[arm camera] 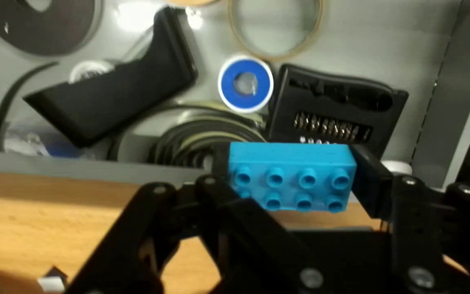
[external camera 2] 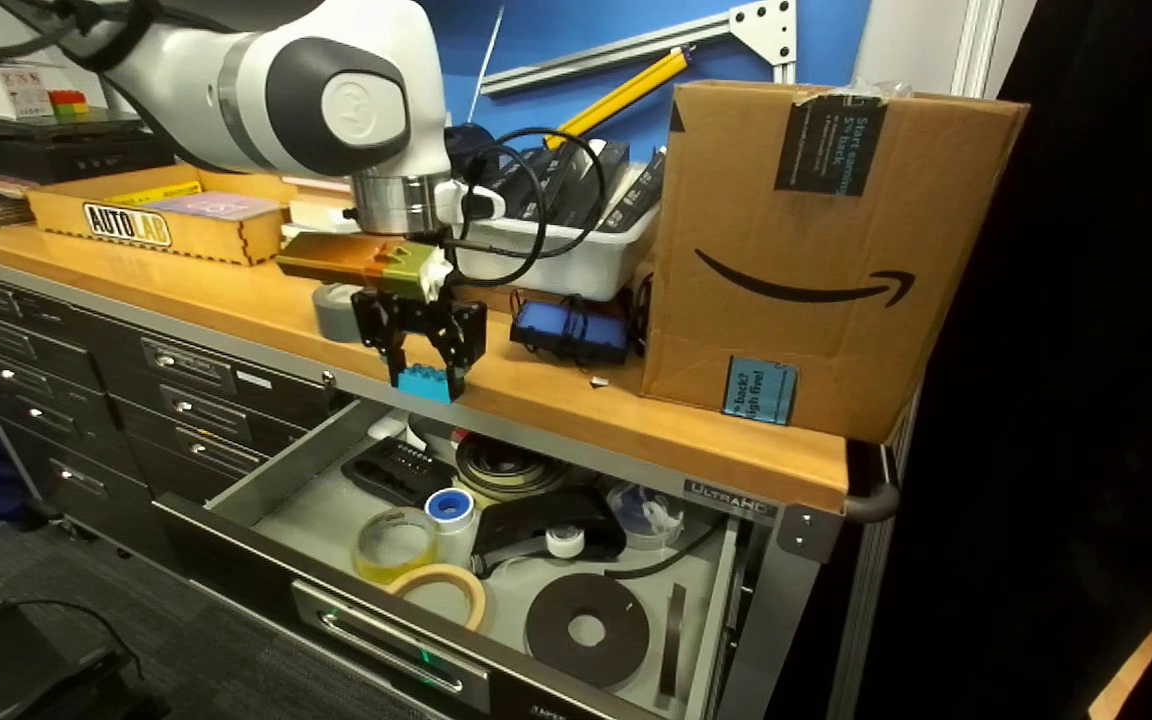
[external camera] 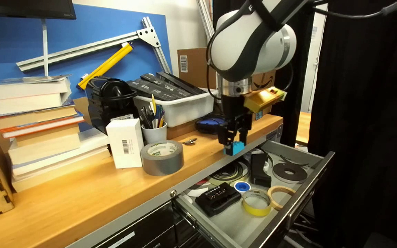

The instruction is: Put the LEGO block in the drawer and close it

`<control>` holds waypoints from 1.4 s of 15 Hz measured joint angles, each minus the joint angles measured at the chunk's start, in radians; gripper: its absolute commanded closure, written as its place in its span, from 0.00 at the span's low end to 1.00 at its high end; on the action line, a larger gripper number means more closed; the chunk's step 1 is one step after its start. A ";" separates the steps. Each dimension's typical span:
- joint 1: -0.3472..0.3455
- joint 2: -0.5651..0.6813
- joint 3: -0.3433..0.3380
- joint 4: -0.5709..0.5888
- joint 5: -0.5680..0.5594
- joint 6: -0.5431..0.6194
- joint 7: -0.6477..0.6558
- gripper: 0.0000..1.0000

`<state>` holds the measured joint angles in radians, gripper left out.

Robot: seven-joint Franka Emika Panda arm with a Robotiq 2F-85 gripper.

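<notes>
- Gripper (external camera 2: 426, 384): pointing downward from the arm (external camera: 234, 48), it pinches the block (arm camera: 292, 175) by the two short ends, one finger against each.
- Block: light blue, studs uppermost, held in the air near the front edge of the bench (external camera: 64, 210), by the rear of the drawer (external camera 2: 306, 515). Whether it is directly over wood or over the drawer cannot be told.
- Drawer: pulled out from beneath the bench top, its front panel well apart from the bench.
- Drawer contents, first group: the bit set (arm camera: 341, 104), black, lies just beside the blue spool (arm camera: 229, 83); near both is the yellow roll (external camera: 257, 211), with the tan roll (external camera 2: 477, 598) just beside it.
- Drawer contents, second group: the dispenser (arm camera: 129, 92), black, lies near the coil (external camera: 229, 172); the reel (external camera 2: 546, 635), dark and flat, rests on the pale floor near a thin strip (external camera 2: 673, 640).
- Bench top: the grey roll (external camera: 164, 165) lies flat just beside the white box (external camera: 126, 144), which stands upright; the cup (external camera: 155, 134) holds pens (external camera: 157, 115), with a spoon (external camera: 190, 141) near.
- Bench top, in an exterior view: the carton (external camera 2: 836, 245) stands upright, the blue object (external camera 2: 568, 330) near it and in front of the bin (external camera 2: 556, 265).
</notes>
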<state>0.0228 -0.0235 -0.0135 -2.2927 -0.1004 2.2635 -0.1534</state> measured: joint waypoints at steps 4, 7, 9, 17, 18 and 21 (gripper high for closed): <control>-0.040 -0.045 -0.032 -0.122 0.025 0.000 -0.043 0.54; -0.044 -0.029 -0.036 -0.211 0.031 0.089 -0.042 0.07; -0.044 -0.009 -0.036 -0.262 0.034 0.145 -0.039 0.02; -0.097 -0.122 -0.102 -0.319 0.077 0.027 -0.134 0.00; -0.110 -0.140 -0.117 -0.328 0.073 0.001 -0.144 0.00; -0.150 -0.156 -0.142 -0.369 0.007 -0.017 -0.141 0.00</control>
<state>-0.1268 -0.1794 -0.1555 -2.6622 -0.0939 2.2466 -0.2948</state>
